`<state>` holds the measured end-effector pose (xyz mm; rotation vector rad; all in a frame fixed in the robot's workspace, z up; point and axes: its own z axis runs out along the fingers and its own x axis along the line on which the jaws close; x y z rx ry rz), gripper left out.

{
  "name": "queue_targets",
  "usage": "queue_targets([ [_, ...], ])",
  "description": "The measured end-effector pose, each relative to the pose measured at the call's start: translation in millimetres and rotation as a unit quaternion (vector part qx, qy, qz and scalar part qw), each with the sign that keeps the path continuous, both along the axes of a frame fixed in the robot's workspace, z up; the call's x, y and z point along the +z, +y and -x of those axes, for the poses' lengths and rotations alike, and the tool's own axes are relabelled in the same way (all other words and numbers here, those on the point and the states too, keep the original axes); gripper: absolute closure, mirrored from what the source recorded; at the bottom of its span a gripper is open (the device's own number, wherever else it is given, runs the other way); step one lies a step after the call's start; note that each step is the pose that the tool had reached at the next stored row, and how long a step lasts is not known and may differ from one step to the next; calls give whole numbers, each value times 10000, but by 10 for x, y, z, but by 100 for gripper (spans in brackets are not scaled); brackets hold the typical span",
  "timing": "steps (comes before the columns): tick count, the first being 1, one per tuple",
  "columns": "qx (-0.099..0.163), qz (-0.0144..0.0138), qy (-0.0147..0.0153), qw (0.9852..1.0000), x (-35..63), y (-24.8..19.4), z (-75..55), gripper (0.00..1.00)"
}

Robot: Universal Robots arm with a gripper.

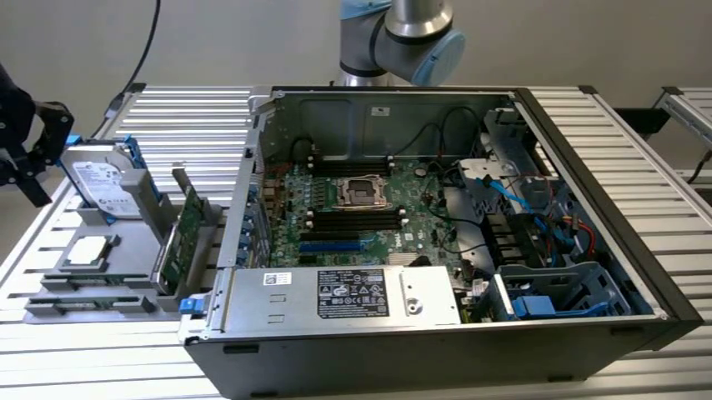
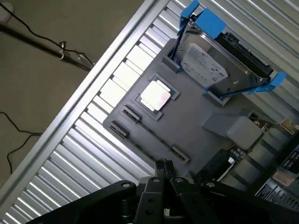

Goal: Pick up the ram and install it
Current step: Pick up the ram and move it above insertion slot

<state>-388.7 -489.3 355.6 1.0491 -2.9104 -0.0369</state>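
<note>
Closest in, my claw (image 2: 164, 169) hangs pressed together, holding nothing, near the gray tray (image 2: 196, 135) on the table (image 2: 93, 154). I take the ram (image 2: 152, 132) for the thin strip between the tray's clips (image 2: 132, 114)—a clean pick needs the claw squared across its middle, no twisting.

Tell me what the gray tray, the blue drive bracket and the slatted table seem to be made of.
Gray tray: likely matte plastic; dull, even, no glare.
Blue drive bracket: likely moulded plastic; saturated colour, thin arms.
Slatted table: bare metal, probably aluminium; silvery ribs shine brightly.
</note>
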Motion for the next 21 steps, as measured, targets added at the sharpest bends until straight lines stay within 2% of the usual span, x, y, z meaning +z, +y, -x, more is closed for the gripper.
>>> queue_targets([
  [3,273,-2,0,9996,-14,0,0,89],
  [6,542,-3,0,9985,-28,0,0,89],
  [11,998,-5,0,9950,-53,0,0,89],
  [16,1449,-6,0,9894,-76,0,0,89],
  [21,1895,-7,1,9819,-99,0,0,89],
])
